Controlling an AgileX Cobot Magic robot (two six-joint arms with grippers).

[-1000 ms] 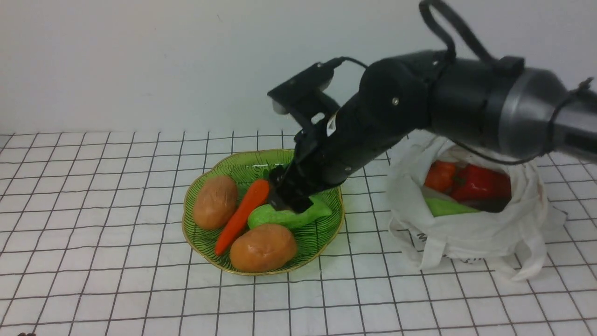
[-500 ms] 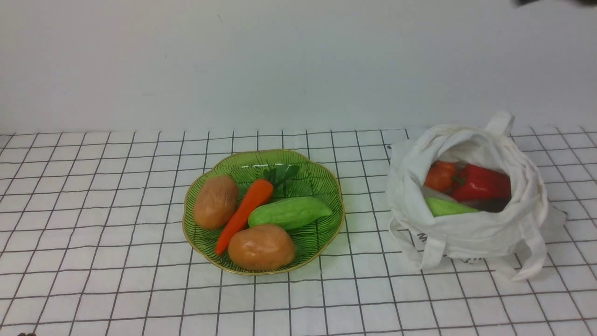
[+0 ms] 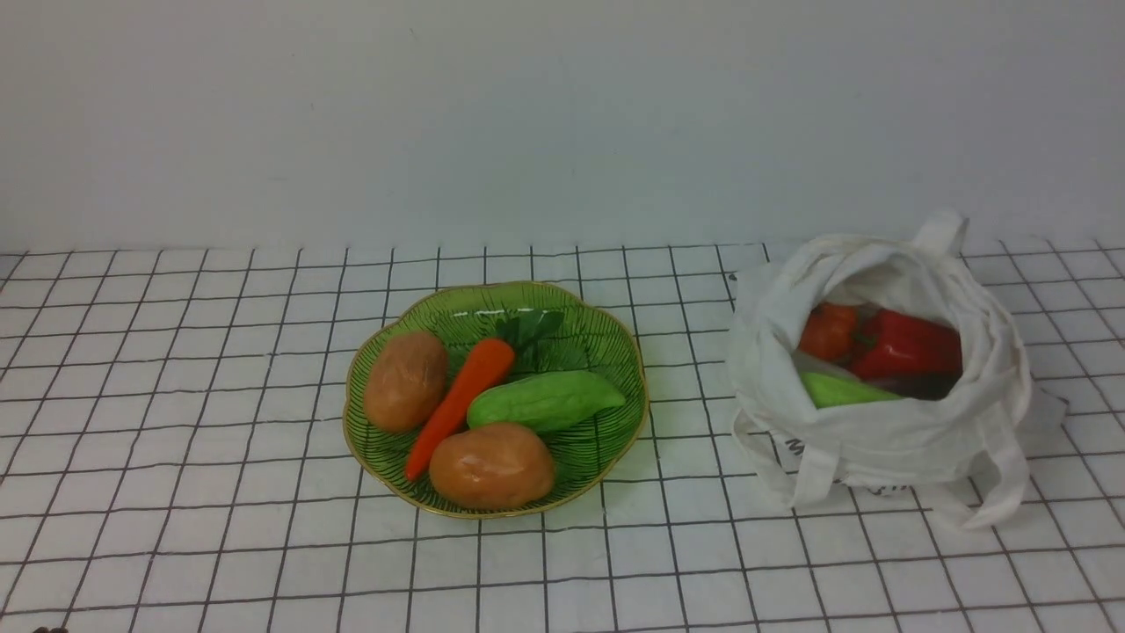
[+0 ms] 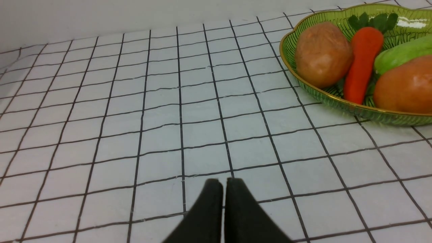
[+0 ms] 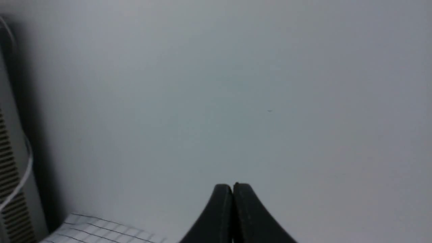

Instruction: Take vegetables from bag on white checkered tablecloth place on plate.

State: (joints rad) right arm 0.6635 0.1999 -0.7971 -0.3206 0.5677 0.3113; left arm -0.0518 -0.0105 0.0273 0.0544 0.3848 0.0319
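The green plate (image 3: 606, 338) lies mid-table on the white checkered tablecloth (image 3: 176, 352). It holds a dull brown potato (image 3: 406, 380), a carrot (image 3: 461, 404), a pale green gourd (image 3: 545, 400) and a glossy potato (image 3: 492, 466). The white bag (image 3: 879, 431) stands to the right, with a red pepper (image 3: 910, 343), an orange vegetable (image 3: 828, 330) and a green gourd (image 3: 839, 389) inside. Neither arm shows in the front view. My left gripper (image 4: 224, 182) is shut and empty, low over the cloth beside the plate (image 4: 324, 98). My right gripper (image 5: 233, 186) is shut and empty, facing the wall.
A plain grey-white wall runs behind the table. In the right wrist view a corner of the checkered cloth (image 5: 101, 229) and a dark ribbed panel with a white cable (image 5: 10, 189) show at the edge.
One second ago my right arm was over the plate at the green gourd. It has since pulled up and out of the front view, leaving the gourd on the plate.
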